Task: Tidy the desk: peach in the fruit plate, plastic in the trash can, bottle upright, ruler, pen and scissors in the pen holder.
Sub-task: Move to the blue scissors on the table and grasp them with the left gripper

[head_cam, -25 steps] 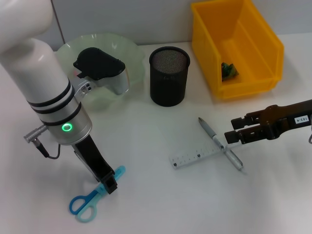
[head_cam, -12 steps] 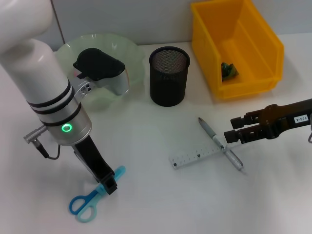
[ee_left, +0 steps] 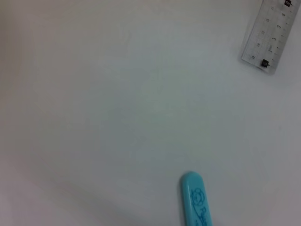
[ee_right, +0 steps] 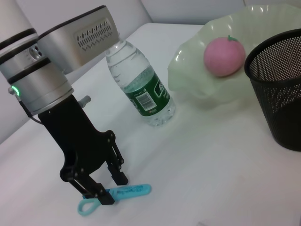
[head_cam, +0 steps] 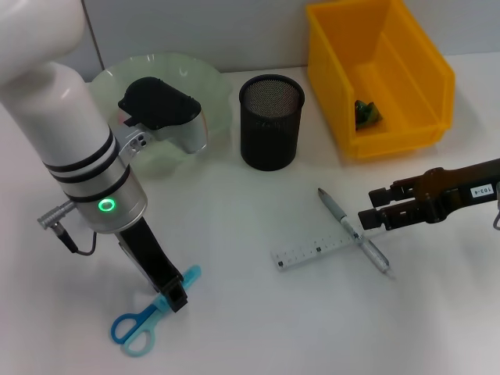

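The blue scissors [head_cam: 144,320] lie on the white desk near its front left. My left gripper [head_cam: 176,295] is closed on their blade, one finger on each side, as the right wrist view shows [ee_right: 114,189]. The blade tip [ee_left: 195,200] shows in the left wrist view. A grey pen [head_cam: 353,231] lies across a clear ruler [head_cam: 312,251]. My right gripper [head_cam: 369,208] hovers open just right of the pen. The peach [ee_right: 224,56] sits in the green fruit plate [head_cam: 215,90]. The bottle [ee_right: 141,87] stands upright. Green plastic [head_cam: 366,113] lies in the yellow trash can [head_cam: 433,94]. The black mesh pen holder [head_cam: 270,121] stands mid-desk.
The left arm's bulky white body [head_cam: 78,148] covers part of the fruit plate and hides the bottle in the head view. The ruler's end [ee_left: 273,35] shows in the left wrist view. Bare desk lies between the scissors and the ruler.
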